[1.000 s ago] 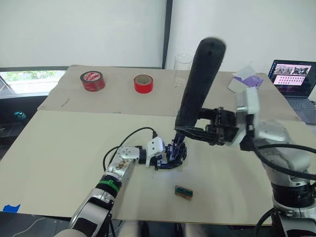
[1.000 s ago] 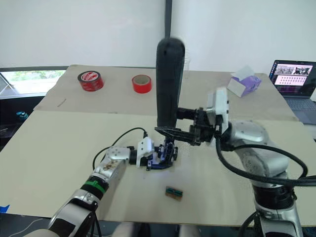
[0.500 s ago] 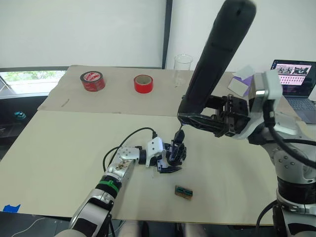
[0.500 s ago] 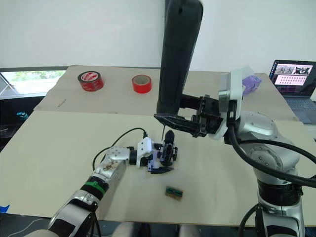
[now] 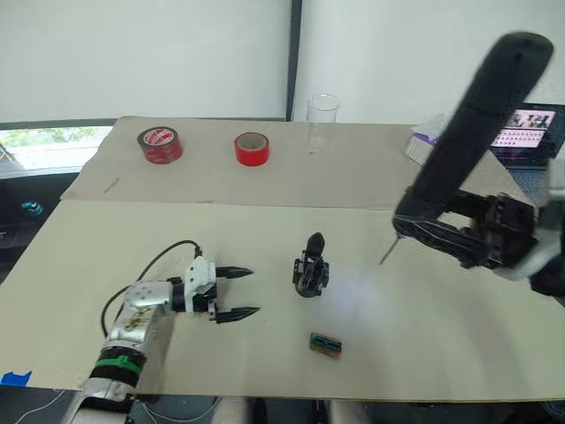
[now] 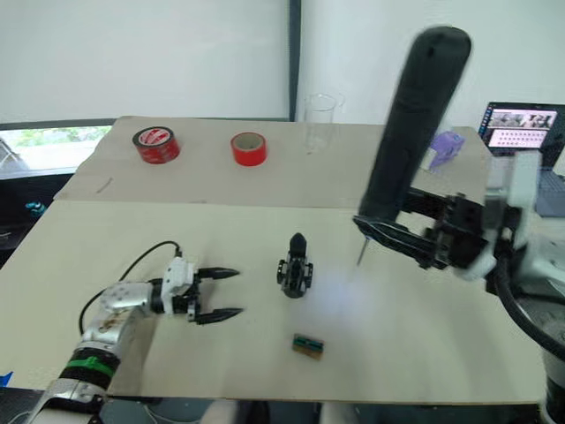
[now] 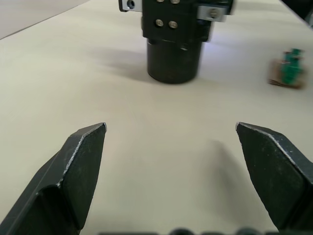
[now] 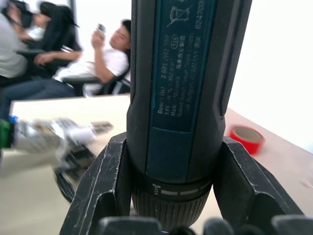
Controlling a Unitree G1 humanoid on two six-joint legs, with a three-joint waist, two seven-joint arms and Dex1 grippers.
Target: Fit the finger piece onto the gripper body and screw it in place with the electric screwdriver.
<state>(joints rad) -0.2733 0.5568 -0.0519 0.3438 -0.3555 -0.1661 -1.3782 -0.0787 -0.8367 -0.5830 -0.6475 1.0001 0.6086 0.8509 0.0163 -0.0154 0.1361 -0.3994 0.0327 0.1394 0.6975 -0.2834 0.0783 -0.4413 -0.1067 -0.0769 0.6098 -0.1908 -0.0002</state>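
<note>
**Both hands pull back from the gripper body**

The left hand point(image 5: 231, 292) has let go, fingers spread and empty; the right hand point(image 5: 459, 231), clamping the electric screwdriver point(image 5: 468, 132), has lifted away. The gripper body point(image 5: 310, 266) stands alone mid-table point(image 5: 106, 238).
</note>
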